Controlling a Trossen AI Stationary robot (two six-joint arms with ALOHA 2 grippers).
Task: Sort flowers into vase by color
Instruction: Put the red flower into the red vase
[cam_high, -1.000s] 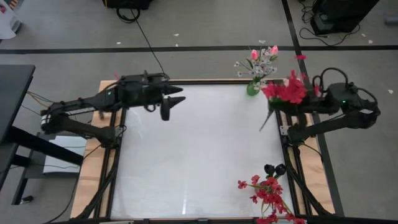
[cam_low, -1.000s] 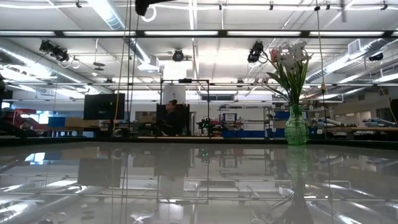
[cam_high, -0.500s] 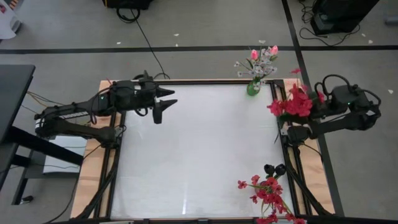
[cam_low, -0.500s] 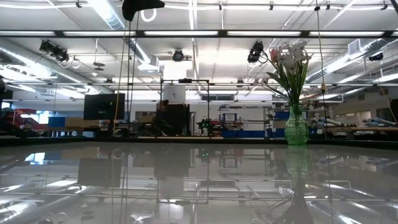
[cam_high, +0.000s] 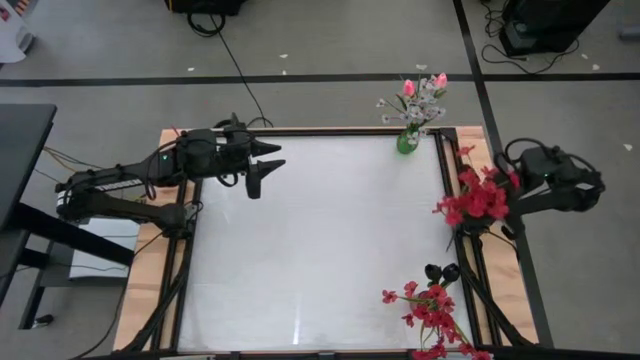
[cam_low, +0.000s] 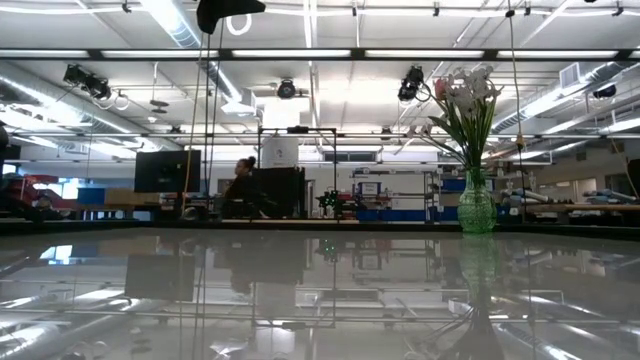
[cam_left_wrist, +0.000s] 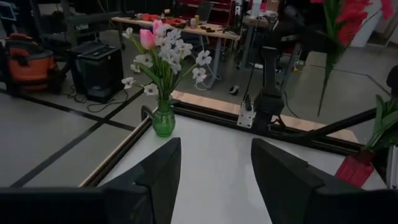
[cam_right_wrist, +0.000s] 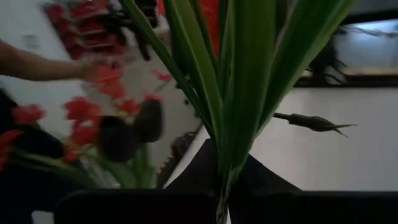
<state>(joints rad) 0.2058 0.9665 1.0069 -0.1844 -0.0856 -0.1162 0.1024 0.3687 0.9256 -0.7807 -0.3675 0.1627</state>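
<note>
1. Right gripper (cam_high: 497, 196), over the table's right rail: fingers clamped on the green stems of a red flower bunch (cam_high: 474, 199)
2. Left gripper (cam_high: 262, 165), far-left over the white table (cam_high: 320, 240): fingers apart, holding nothing, waiting
3. Green glass vase (cam_high: 405, 143), far edge: pink tulips and white sprays
4. Second red cluster (cam_high: 430, 305) with dark buds (cam_high: 441, 272), near-right corner
5. Handling, as judged: keep stems upright, lower tips first into the red group's vessel
6. That vessel is hardly discernible; near-right blooms are cut off

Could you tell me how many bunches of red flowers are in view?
2: one red bunch held in the right gripper at the table's right edge, another at its near-right corner.
</note>
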